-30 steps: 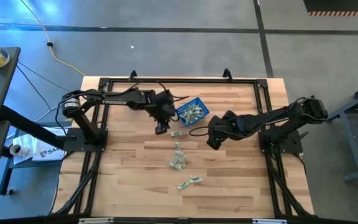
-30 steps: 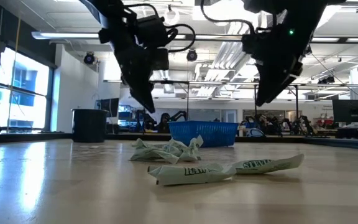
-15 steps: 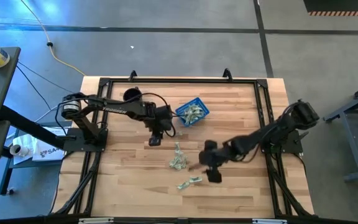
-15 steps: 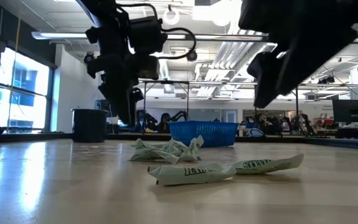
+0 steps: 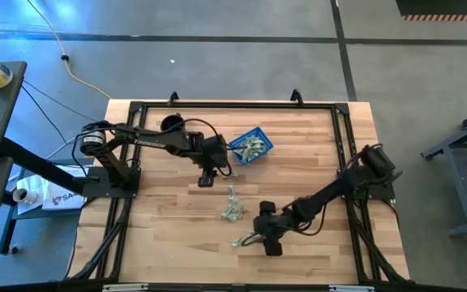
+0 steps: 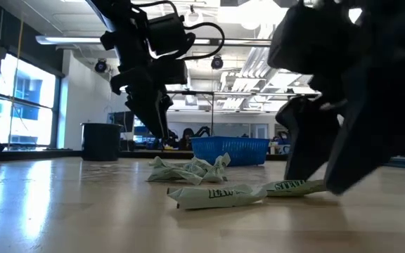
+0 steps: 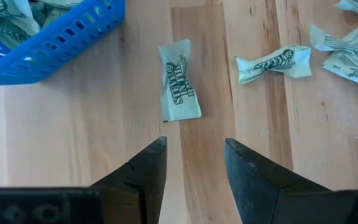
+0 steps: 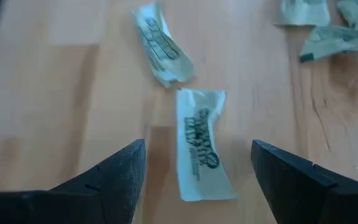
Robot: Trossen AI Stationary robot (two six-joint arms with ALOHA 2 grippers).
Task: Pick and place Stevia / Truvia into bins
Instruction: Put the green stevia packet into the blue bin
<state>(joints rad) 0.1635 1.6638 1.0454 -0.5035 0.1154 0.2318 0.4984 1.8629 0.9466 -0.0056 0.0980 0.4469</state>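
Observation:
The blue basket [image 5: 251, 148] stands at the table's far middle with several pale green packets inside; it also shows in the low view [image 6: 229, 150]. My left gripper [image 5: 205, 180] is open just near-left of it, above the table, and a single packet [image 7: 179, 81] lies flat ahead of its fingertips [image 7: 194, 146]. A small heap of packets [image 5: 232, 207] lies mid-table. Two packets [image 5: 247, 238] lie nearer the front edge. My right gripper [image 5: 266, 239] is open and low over them, its fingers on either side of one packet [image 8: 201, 152], with the other [image 8: 160, 46] just beyond.
A black round cup [image 5: 170, 124] stands at the far left, behind the left arm. The black frame rails [image 5: 233, 105] run along the table's edges. Bare wood lies at the near left and far right.
My right gripper has swung from beside the basket toward the table's near edge and left, and come down low over the two front packets. My left gripper has moved a little toward the near edge, away from the basket. No packet has moved.

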